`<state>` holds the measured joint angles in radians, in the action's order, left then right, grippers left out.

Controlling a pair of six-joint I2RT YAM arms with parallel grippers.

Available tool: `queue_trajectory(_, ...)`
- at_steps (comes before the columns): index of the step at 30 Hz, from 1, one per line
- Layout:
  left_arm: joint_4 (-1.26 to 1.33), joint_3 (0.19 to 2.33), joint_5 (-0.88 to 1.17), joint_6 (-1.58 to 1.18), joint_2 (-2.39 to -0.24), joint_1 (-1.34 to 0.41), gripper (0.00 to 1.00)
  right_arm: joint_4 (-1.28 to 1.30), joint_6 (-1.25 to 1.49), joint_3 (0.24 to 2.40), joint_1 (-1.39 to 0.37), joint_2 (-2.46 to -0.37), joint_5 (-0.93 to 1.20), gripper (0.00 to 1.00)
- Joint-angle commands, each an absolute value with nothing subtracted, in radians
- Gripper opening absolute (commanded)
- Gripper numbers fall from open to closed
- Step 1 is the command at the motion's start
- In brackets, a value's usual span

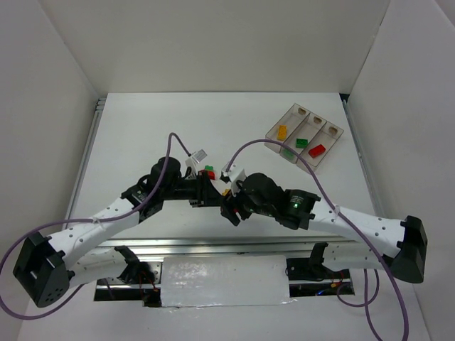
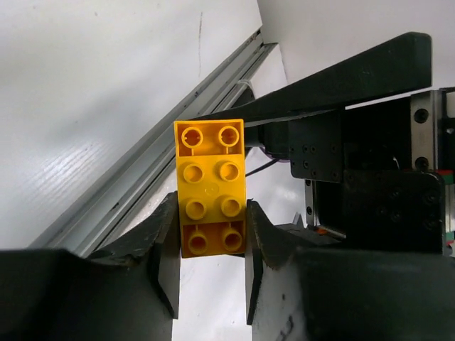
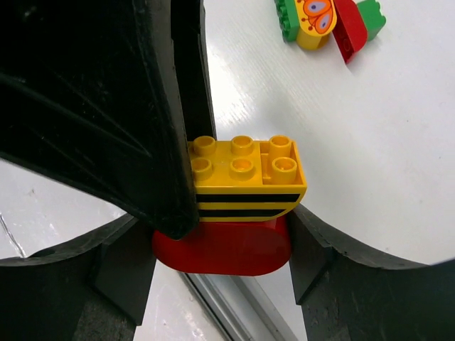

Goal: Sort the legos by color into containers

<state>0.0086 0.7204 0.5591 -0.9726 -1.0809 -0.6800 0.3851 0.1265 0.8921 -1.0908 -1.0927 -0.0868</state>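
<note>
My left gripper (image 2: pixel 211 241) is shut on a yellow brick (image 2: pixel 210 188) with several studs. In the right wrist view that same yellow brick (image 3: pixel 245 174), black-striped on its side, sits stacked on a red rounded brick (image 3: pixel 227 249). My right gripper (image 3: pixel 222 249) is shut on the red brick, and the left gripper's black finger (image 3: pixel 142 106) covers the yellow brick's left end. In the top view both grippers meet at mid-table, left (image 1: pixel 213 193) and right (image 1: pixel 229 202). The clear three-compartment tray (image 1: pixel 295 106) at the back right holds a yellow (image 1: pixel 282 131), a green (image 1: pixel 302 142) and a red brick (image 1: pixel 317 150).
A small cluster of green, yellow and red bricks (image 3: pixel 327 25) lies on the table just beyond the grippers, and also shows in the top view (image 1: pixel 210 171). An aluminium rail (image 2: pixel 142 163) runs along the table's near edge. White walls enclose the table.
</note>
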Motion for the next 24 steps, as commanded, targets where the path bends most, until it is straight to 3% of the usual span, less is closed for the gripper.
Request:
queue_trajectory(1, 0.032, 0.752, 0.588, -0.91, -1.101, -0.706, 0.18, 0.287, 0.138, 0.95, -1.098, -1.068, -0.083, 0.02)
queue_trajectory(2, 0.035, 0.756, 0.589, -0.904, -1.101, -0.707, 0.0, 0.284, 0.144, 0.946, -1.098, -1.071, -0.081, 0.04)
queue_trajectory(5, 0.035, 0.768, 0.571, -0.87, -1.088, -0.709, 0.0, 0.247, 0.153, 0.91, -1.097, -1.06, -0.031, 0.28)
queue_trajectory(6, 0.038, 0.767, 0.56, -0.864, -1.068, -0.709, 0.0, 0.23, 0.159, 0.898, -1.08, -1.051, -0.012, 0.54)
queue_trajectory(8, 0.051, 0.761, 0.528, -0.854, -1.045, -0.707, 0.0, 0.187, 0.185, 0.859, -1.06, -1.023, 0.024, 0.71)
queue_trajectory(9, 0.052, 0.762, 0.519, -0.848, -1.025, -0.707, 0.0, 0.177, 0.195, 0.842, -1.054, -1.011, 0.047, 0.94)
queue_trajectory(10, 0.057, 0.762, 0.508, -0.844, -1.016, -0.707, 0.0, 0.173, 0.205, 0.836, -1.03, -0.999, 0.051, 1.0)
queue_trajectory(14, 0.077, 0.762, 0.48, -0.835, -0.953, -0.707, 0.0, 0.173, 0.262, 0.79, -0.925, -0.887, 0.148, 1.0)
queue_trajectory(24, 0.332, 0.709, 0.65, -0.838, -0.884, -0.704, 0.0, 0.005, 0.397, 0.643, -0.628, -0.707, 0.717, 1.0)
